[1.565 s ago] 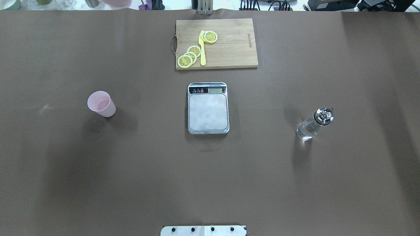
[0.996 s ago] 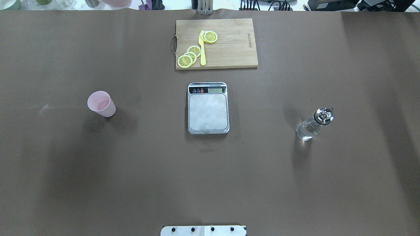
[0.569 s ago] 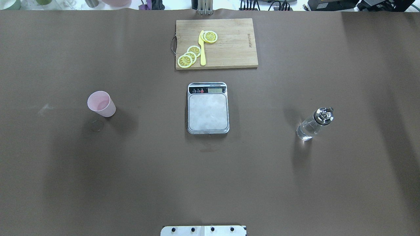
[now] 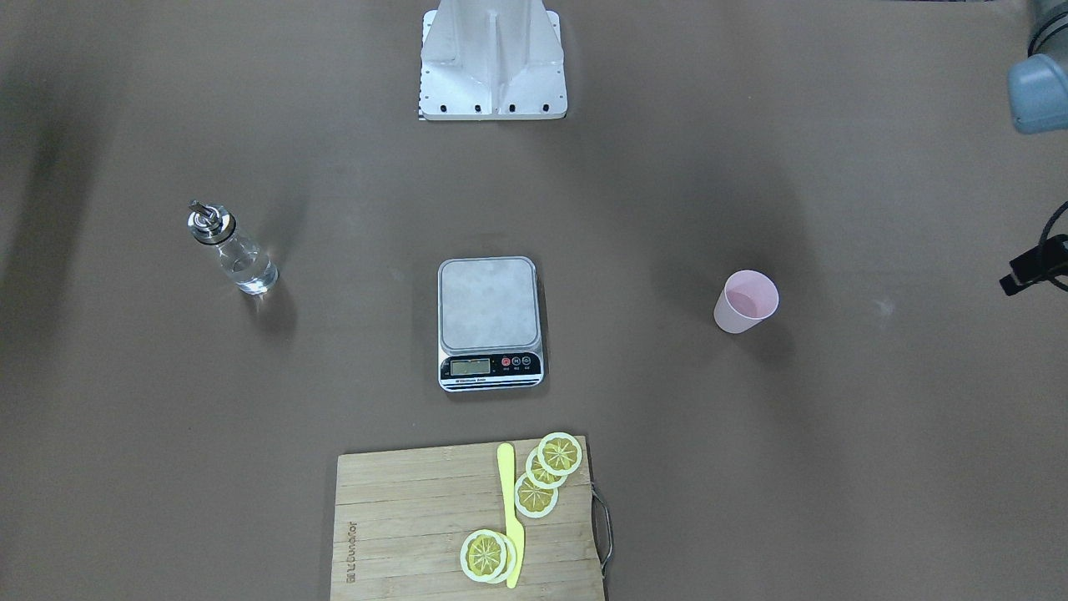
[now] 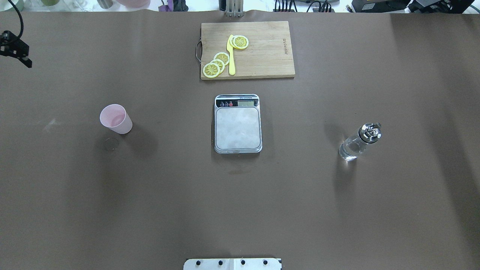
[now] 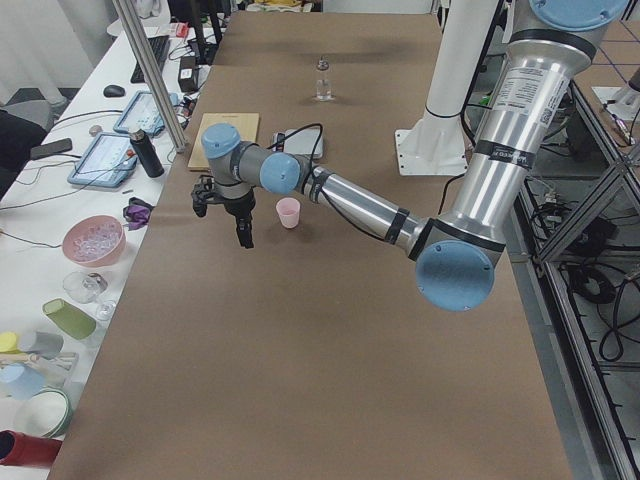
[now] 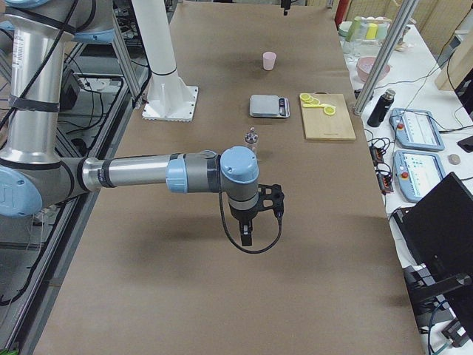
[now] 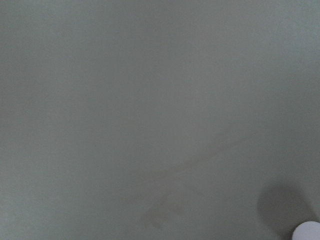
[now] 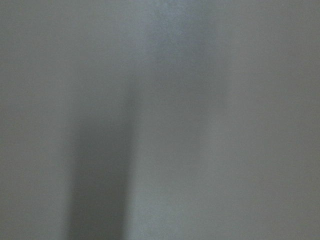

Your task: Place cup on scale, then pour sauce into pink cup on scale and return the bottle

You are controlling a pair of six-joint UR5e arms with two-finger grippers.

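Note:
The pale pink cup (image 5: 116, 119) stands upright on the brown table to the left of the scale (image 5: 237, 125), well apart from it; the front view shows it too (image 4: 745, 302). The scale's steel platform is bare. The clear glass bottle (image 5: 358, 143) with its metal spout stands upright to the right, with clear sauce in its lower part. My left gripper (image 6: 245, 238) hangs above the table beyond the cup. My right gripper (image 7: 247, 239) hangs above the table near the right end, apart from the bottle (image 7: 252, 140). I cannot tell whether either is open or shut.
A wooden cutting board (image 5: 262, 52) with lemon slices (image 5: 216, 63) and a yellow knife (image 5: 231, 56) lies behind the scale. The robot's base plate (image 5: 232, 263) is at the near edge. Both wrist views show blurred table surface, the left one also the cup's edge.
A black part of my left arm has come into the overhead view at its top left edge. The cup, scale and bottle have not moved.

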